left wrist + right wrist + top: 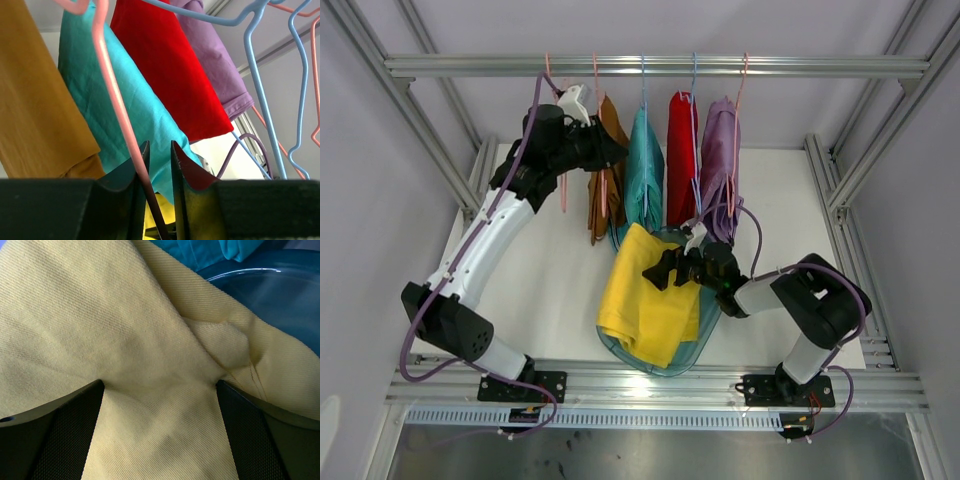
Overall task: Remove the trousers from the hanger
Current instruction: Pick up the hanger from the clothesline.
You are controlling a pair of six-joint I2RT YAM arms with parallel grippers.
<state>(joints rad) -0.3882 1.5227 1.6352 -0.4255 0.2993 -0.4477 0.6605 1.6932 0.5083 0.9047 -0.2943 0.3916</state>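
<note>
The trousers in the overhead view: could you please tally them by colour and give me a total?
Yellow trousers: 1
Brown trousers: 1
Teal trousers: 1
Red trousers: 1
Lilac trousers: 1
Total: 5

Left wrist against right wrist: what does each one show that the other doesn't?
Left wrist only: brown trousers, red trousers and lilac trousers hanging, blue hangers, and a pink hanger wire passing between the left gripper's nearly closed fingers. Right wrist only: the right gripper spread wide over crumpled cloth, and the blue basin. Both: teal trousers and yellow trousers, the yellow just a sliver in the left wrist view.
</note>
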